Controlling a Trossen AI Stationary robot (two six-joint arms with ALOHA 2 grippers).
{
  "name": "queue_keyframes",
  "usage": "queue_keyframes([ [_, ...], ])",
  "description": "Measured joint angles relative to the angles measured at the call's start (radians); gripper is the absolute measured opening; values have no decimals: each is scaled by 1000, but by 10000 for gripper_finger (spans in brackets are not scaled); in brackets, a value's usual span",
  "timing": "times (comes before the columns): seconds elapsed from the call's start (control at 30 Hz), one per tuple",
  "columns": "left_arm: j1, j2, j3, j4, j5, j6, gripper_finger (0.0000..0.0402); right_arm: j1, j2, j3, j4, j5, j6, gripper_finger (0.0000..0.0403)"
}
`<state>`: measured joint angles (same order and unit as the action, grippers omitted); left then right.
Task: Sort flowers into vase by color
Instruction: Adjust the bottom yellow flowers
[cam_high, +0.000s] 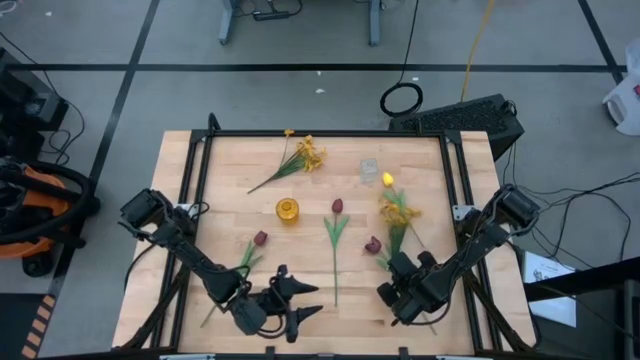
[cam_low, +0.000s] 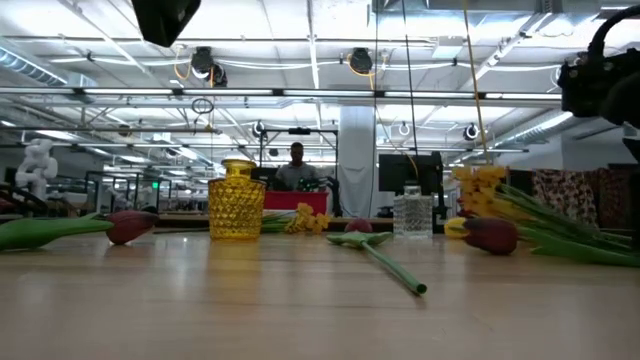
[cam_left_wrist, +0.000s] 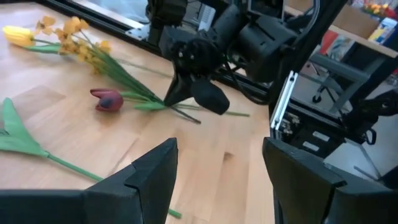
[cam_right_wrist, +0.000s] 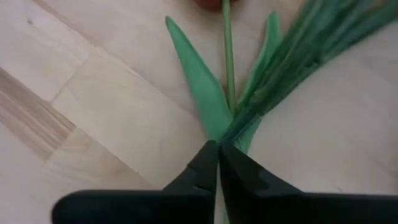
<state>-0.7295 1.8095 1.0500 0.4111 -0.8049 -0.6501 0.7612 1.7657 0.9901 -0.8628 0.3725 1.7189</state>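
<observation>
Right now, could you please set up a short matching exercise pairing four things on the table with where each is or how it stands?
Things:
1. yellow vase
2. clear vase
3. left gripper
4. right gripper

States:
a. fingers spread, holding nothing
b. near the table's far edge
c. closed at the green stems
d. near the table's middle

Pairs: 1-d, 2-b, 3-a, 4-c

This was a robotics lab or workshop: a wooden worktop (cam_high: 300, 250) stood on a taped concrete floor (cam_high: 300, 40) under exposed ceiling pipes (cam_low: 300, 90), with monitors (cam_low: 410, 172) and a seated person (cam_low: 297, 170) behind.
</observation>
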Motion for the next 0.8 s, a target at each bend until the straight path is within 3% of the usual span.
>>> queue_keyframes([
  [0.2,-6,20,1,28,-19,1,241,6,-32,0,-106,-96,-30,6],
  [0.57,19,52,0,57,-14,1,241,19,-206,0,-306,-119,-85,1],
  [0.8,27,52,0,60,-11,5,241,38,-225,0,-111,-118,-64,16],
])
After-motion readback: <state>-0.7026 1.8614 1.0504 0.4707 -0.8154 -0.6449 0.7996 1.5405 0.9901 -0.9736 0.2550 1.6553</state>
